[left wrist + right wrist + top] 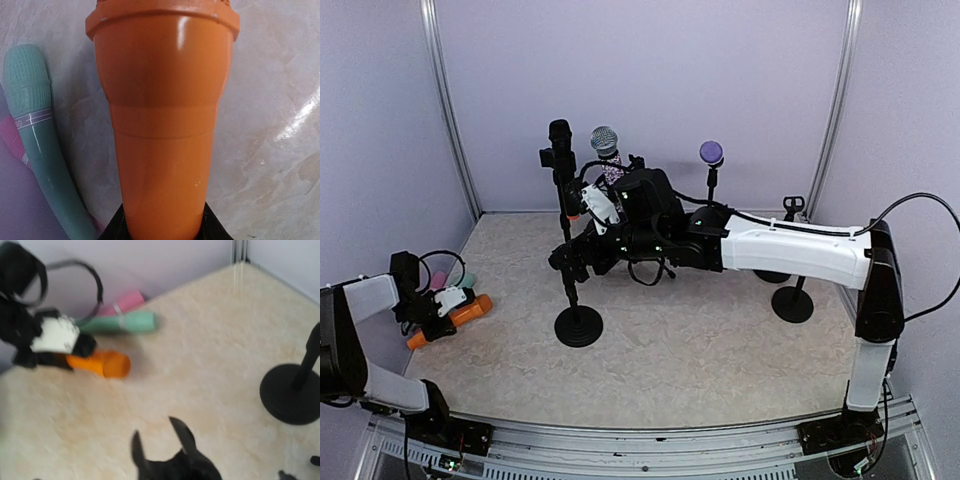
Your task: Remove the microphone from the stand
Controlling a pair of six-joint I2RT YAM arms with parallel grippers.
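Note:
A black microphone (560, 140) sits clipped at the top of a black stand (578, 325) in the middle of the table. My right gripper (563, 262) hangs beside the stand's pole, about halfway up. In the right wrist view it (160, 437) is open and empty, with the stand's base (290, 395) to its right. My left gripper (445, 308) is at the far left, shut on an orange microphone (470, 310) low over the table. That microphone fills the left wrist view (160, 125), with the gripper (162, 225) at its lower end.
A teal microphone (35, 135) and a pink one (122, 302) lie by the left wall next to the orange one. A silver-headed microphone (605, 140) and a purple-headed one (711, 152) stand at the back. Another stand base (792, 303) is at the right.

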